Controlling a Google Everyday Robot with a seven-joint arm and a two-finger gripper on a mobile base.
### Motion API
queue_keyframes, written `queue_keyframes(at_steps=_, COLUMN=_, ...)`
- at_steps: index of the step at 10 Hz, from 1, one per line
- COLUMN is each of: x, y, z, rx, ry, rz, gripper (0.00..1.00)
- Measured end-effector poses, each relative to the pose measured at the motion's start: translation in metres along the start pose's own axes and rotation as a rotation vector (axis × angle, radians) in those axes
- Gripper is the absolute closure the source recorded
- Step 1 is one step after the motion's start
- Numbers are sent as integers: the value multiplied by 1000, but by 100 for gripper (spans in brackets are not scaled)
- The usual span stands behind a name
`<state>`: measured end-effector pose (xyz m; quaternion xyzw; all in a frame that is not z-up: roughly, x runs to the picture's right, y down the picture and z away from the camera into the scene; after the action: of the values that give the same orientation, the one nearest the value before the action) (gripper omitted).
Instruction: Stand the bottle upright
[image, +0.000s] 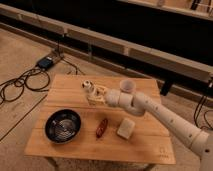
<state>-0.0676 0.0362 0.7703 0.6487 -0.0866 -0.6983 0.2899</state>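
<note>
The bottle (88, 86) is a small pale thing with a white end, at the back left of the wooden table (145, 145). It looks tilted, its white end pointing to the back left. My gripper (96, 95) is right against it on its near right side, well above the table. The white arm (150, 111) reaches in from the lower right. The gripper hides the bottle's lower part, and I cannot tell whether it holds the bottle.
A translucent whitish cup (127, 86) stands behind the arm's wrist. A dark bowl (62, 125) sits front left. A reddish-brown oblong object (102, 127) and a pale block (126, 128) lie in front of the arm. Cables (20, 82) lie on the floor to the left.
</note>
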Motion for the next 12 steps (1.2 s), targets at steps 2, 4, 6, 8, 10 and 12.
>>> queue_keyframes(at_steps=2, x=-8, y=-7, z=3, rx=-31, ry=16, rz=-1, gripper=100)
queue_keyframes(at_steps=4, x=-18, y=-18, z=8, rx=-36, ry=27, rz=3, gripper=100)
queue_keyframes(at_steps=6, x=-28, y=-29, z=12, rx=-30, ry=34, rz=11, gripper=100)
queue_keyframes(at_steps=8, x=-35, y=-33, z=15, rx=-28, ry=37, rz=22, gripper=100)
queue_keyframes(at_steps=10, x=-45, y=-37, z=17, rx=-19, ry=34, rz=43, gripper=100)
queue_keyframes(at_steps=12, x=-52, y=-38, z=17, rx=-9, ry=33, rz=71, gripper=100)
